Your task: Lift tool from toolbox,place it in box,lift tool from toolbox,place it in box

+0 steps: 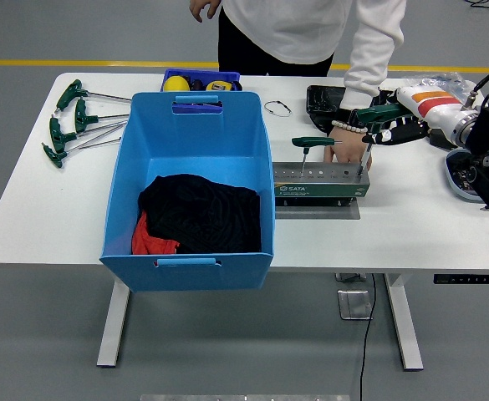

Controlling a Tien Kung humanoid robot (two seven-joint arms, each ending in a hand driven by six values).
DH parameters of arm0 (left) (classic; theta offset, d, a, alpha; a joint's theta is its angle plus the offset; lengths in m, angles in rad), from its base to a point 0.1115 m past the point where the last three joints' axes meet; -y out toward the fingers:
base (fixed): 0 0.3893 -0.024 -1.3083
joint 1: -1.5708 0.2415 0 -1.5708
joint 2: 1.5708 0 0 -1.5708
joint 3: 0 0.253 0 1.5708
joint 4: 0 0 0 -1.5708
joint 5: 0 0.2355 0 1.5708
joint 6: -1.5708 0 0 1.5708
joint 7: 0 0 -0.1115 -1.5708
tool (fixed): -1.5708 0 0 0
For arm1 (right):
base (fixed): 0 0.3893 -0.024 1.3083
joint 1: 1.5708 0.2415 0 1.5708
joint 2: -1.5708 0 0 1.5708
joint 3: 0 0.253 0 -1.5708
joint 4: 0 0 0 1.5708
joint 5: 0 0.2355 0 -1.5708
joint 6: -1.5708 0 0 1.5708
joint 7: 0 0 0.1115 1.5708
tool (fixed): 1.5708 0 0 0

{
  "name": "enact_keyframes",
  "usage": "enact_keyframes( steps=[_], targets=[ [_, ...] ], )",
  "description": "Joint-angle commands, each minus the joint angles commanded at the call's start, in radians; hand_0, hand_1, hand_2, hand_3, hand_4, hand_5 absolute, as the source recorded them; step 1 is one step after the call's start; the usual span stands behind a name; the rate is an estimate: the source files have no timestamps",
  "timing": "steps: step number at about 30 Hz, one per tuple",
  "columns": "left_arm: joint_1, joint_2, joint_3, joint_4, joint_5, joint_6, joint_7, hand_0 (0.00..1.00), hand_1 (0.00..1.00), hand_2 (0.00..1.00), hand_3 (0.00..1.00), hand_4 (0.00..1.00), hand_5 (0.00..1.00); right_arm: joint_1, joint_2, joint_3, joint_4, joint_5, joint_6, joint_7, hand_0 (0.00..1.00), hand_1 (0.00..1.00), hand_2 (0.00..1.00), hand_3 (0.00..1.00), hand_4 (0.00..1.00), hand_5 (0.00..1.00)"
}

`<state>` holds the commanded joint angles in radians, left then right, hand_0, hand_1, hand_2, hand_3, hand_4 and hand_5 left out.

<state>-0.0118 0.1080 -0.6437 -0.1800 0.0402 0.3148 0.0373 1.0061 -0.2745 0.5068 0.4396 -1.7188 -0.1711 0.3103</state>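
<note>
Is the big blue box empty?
No. The blue box holds black cloth and red cloth.

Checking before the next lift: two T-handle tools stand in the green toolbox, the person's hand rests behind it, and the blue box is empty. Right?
Not quite. The head view shows the blue box is not empty: black cloth and something red lie in it. Two T-handle tools do stand in the green toolbox, and the person's hand rests behind it.
</note>
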Motion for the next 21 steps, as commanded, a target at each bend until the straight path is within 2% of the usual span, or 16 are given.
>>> enact_keyframes(
  steps=[4, 5, 8, 10, 11, 21],
  targets=[
    [-0.003, 0.001, -0.005, 0.0, 0.012, 0.0, 0.003, 0.64, 0.635, 0.721, 0.796, 0.86, 0.772, 0.0, 0.007, 0.001, -0.007, 0.01, -0.041, 0.007, 0.271, 0.218, 0.215, 0.269, 0.998, 0.749],
    [-0.003, 0.001, -0.006, 0.0, 0.016, -0.001, 0.003, 0.638, 0.635, 0.719, 0.796, 0.86, 0.772, 0.0, 0.007, 0.0, -0.007, 0.011, -0.048, 0.007, 0.215, 0.156, 0.168, 0.201, 0.998, 0.751],
    [-0.004, 0.003, -0.016, 0.0, 0.034, -0.002, 0.007, 0.638, 0.635, 0.719, 0.796, 0.86, 0.772, -0.001, 0.006, -0.008, -0.005, 0.013, -0.065, 0.003, 0.215, 0.156, 0.168, 0.201, 0.998, 0.751],
    [-0.005, 0.004, -0.021, 0.0, 0.042, -0.001, 0.007, 0.638, 0.635, 0.719, 0.796, 0.86, 0.772, -0.002, 0.006, -0.01, -0.005, 0.014, -0.069, -0.002, 0.215, 0.156, 0.168, 0.201, 0.998, 0.751],
    [-0.005, 0.004, -0.024, 0.0, 0.045, -0.001, 0.008, 0.635, 0.633, 0.719, 0.795, 0.86, 0.772, -0.002, 0.006, -0.011, -0.005, 0.014, -0.07, -0.005, 0.185, 0.121, 0.138, 0.171, 0.998, 0.753],
    [-0.003, 0.003, -0.051, 0.0, 0.08, 0.001, 0.015, 0.634, 0.632, 0.719, 0.794, 0.86, 0.772, -0.008, 0.028, -0.018, -0.019, 0.014, -0.077, -0.027, 0.162, 0.103, 0.121, 0.159, 0.998, 0.752]
  ],
)
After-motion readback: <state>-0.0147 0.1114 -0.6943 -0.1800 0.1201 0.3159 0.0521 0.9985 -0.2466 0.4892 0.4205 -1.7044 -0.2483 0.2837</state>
